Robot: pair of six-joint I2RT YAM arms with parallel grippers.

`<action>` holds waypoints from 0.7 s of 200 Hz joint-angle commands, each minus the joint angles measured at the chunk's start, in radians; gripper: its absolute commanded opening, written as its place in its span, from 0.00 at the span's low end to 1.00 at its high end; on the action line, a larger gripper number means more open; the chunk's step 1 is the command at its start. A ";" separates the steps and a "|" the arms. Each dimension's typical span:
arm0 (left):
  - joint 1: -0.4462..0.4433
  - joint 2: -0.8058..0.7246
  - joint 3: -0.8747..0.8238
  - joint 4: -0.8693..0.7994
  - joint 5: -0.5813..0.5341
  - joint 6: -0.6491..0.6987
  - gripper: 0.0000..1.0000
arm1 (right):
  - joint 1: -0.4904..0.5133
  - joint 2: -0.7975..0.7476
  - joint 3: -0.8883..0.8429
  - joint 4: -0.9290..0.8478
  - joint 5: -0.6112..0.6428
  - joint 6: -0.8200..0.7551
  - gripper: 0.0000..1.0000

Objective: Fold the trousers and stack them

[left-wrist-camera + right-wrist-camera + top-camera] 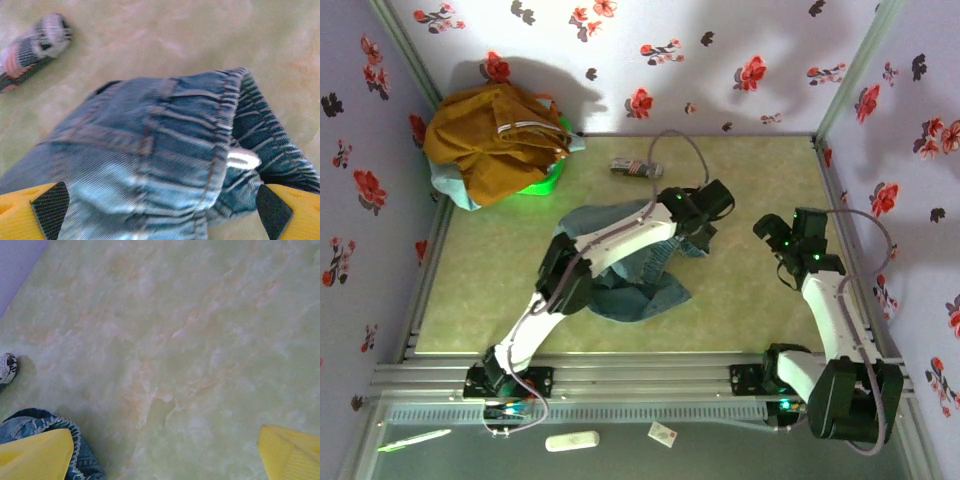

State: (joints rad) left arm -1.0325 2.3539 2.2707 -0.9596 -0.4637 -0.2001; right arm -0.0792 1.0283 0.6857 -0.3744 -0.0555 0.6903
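Trousers (632, 285) lay crumpled on the table (480, 290).
Left gripper (161, 209) gaped wide over the denim; right gripper (162, 440) gaped wide above bare table.

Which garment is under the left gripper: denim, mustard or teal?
The denim trousers, lying mid-table under the open left gripper. The mustard garment and teal cloth are piled in the far-left corner.

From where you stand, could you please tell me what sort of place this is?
Probably a robot test enclosure, not a home: floral-papered walls box in a green marbled table, and a left arm and right arm are bolted to a metal rail at its near edge.
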 commanded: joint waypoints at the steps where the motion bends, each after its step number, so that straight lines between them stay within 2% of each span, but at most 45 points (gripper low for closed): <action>1: 0.019 0.071 0.113 -0.053 0.040 0.120 1.00 | -0.008 -0.017 0.002 -0.012 0.028 -0.011 0.96; 13: 0.040 0.123 0.158 -0.081 0.043 0.120 0.99 | -0.008 -0.012 0.003 0.002 0.010 -0.007 0.96; 25: 0.058 0.150 0.169 -0.102 0.043 0.117 0.90 | -0.009 -0.005 0.004 0.010 -0.009 -0.002 0.96; 33: 0.069 0.150 0.157 -0.108 0.042 0.124 0.74 | -0.009 -0.003 0.006 0.013 -0.021 -0.003 0.96; 50: 0.091 0.105 0.111 -0.106 0.040 0.134 0.31 | -0.009 -0.005 0.009 0.013 -0.042 -0.009 0.94; 69: 0.105 0.010 0.066 -0.093 0.042 0.143 0.00 | -0.008 -0.008 0.001 0.039 -0.094 -0.009 0.92; 107: 0.171 -0.240 -0.049 -0.059 -0.007 0.068 0.00 | -0.001 -0.021 -0.005 0.057 -0.163 0.005 0.88; 122: 0.244 -0.401 -0.192 -0.009 -0.007 -0.003 0.00 | 0.012 -0.030 -0.006 0.060 -0.168 0.010 0.87; 140: 0.361 -0.631 -0.439 0.036 0.008 -0.132 0.00 | 0.053 -0.031 -0.004 0.068 -0.166 0.020 0.85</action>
State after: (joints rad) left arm -0.8223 1.9999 2.0369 -0.9600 -0.4164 -0.1585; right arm -0.0658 1.0172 0.6853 -0.3424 -0.1928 0.6926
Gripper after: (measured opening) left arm 0.065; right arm 0.860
